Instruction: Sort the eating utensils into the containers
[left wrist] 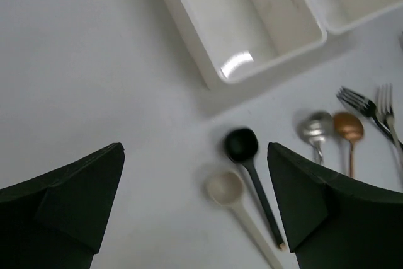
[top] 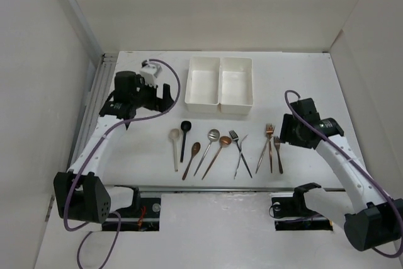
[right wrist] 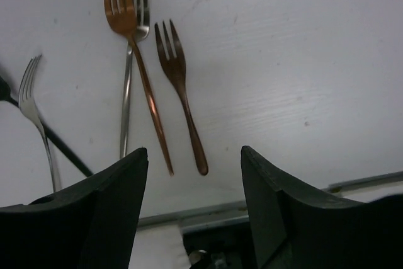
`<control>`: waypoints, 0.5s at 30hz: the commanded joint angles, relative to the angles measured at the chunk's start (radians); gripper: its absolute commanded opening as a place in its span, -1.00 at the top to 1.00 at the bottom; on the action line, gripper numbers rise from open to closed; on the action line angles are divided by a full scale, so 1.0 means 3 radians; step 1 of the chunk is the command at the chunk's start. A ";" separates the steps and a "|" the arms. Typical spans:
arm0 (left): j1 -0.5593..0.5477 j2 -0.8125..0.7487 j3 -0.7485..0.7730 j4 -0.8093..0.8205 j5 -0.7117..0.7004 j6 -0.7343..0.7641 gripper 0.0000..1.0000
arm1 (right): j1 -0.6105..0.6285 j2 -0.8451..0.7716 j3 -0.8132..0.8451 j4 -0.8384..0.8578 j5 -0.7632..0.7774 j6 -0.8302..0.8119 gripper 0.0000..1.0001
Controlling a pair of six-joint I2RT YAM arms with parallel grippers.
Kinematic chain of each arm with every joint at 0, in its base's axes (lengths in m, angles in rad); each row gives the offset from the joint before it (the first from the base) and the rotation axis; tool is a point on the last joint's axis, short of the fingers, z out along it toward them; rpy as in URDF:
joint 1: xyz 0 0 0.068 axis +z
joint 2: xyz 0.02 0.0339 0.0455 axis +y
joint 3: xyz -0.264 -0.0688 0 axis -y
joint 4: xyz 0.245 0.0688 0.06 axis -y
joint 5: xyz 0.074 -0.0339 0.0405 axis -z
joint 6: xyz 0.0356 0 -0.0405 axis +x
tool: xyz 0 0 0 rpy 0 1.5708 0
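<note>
The eating utensils lie flat in one row on the table, at the centre of the top view, just below the two containers. Each utensil is judged light, rigid and smooth, with a low profile that offers little to grip. Take hold across the handle near mid-length, with the fingers straddling it.

Two pairs overlap and may drag each other:
- A silver fork crosses a dark fork.
- A copper fork lies over a second silver fork.

The small brown fork lies just beside that pair, apparently free of it.

The right gripper, at the right end of the row, hangs spread above that fork's handle end. The left gripper, also spread, hangs above the row's upper left. The black spoon and white spoon show between its fingers, nearer the one at frame right.
</note>
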 commanded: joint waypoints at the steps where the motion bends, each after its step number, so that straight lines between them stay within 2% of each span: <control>1: -0.0144 -0.0025 -0.0142 -0.0791 0.0102 -0.0565 -0.90 | -0.0034 0.0063 -0.0023 -0.0133 -0.0437 0.0395 -0.32; 4: -0.0191 0.0016 -0.0142 -0.0760 -0.0086 -0.0764 -0.93 | -0.0035 0.0539 -0.0176 -0.0175 -0.0401 0.0486 -0.25; 10: -0.0191 -0.0148 -0.0081 -0.0673 -0.0480 -0.1025 -0.98 | -0.0177 0.1056 -0.0248 0.0285 -0.0432 0.0482 -0.20; 12: -0.0191 -0.0183 -0.0081 -0.0673 -0.0614 -0.1163 -0.77 | -0.0305 0.1158 -0.0248 0.0382 -0.0401 0.0482 -0.17; 15: -0.0191 -0.0214 -0.0152 -0.0673 -0.0614 -0.1164 -0.62 | -0.0382 0.1235 -0.0284 0.0535 -0.0305 0.0482 -0.14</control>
